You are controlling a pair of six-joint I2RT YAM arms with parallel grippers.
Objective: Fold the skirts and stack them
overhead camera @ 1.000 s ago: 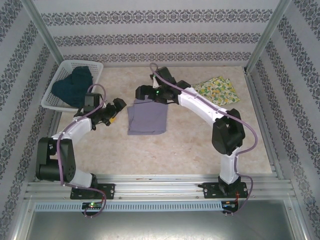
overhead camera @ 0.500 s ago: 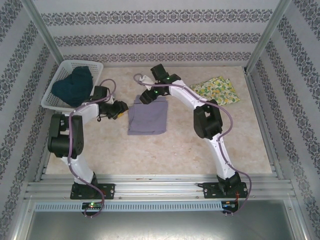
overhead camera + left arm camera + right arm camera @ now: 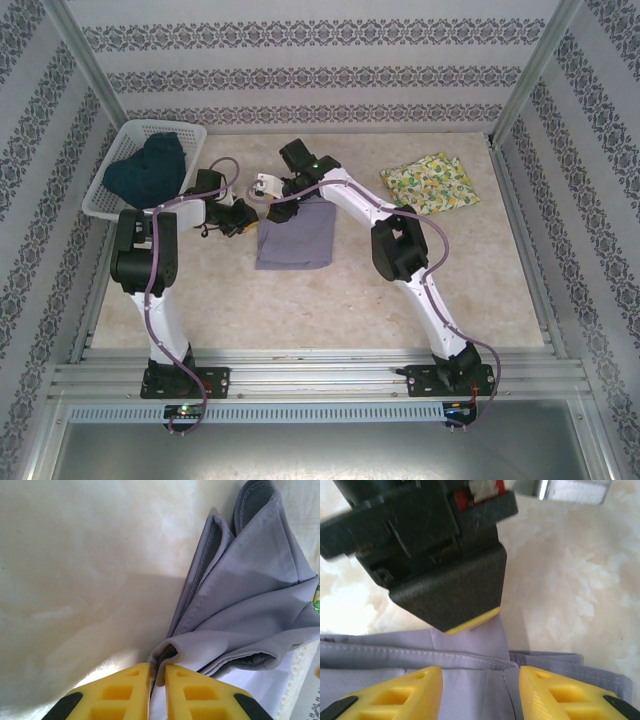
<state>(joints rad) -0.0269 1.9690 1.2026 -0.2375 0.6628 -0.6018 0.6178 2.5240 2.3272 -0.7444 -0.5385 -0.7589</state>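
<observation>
The grey-lavender skirt (image 3: 295, 238) lies folded at mid-table. My left gripper (image 3: 243, 218) is at its upper left corner; in the left wrist view its yellow fingers (image 3: 125, 690) are shut on a bunched fold of the skirt (image 3: 250, 595). My right gripper (image 3: 288, 196) sits over the skirt's far edge, close to the left one. Its jaws stand apart, with the hem (image 3: 470, 660) between its fingers (image 3: 405, 695). The yellow printed skirt (image 3: 432, 182) lies folded at the back right. The dark teal skirt (image 3: 148, 170) is heaped in the basket.
The white lattice basket (image 3: 108, 207) stands at the back left against the wall. The left gripper's black body (image 3: 435, 555) hangs just beyond the right fingers. Bare table spreads in front of the grey skirt and to the right.
The left gripper has shut on the grey skirt's corner. The right gripper has slid left along the far edge and its jaws have narrowed. Both grippers have come down.
</observation>
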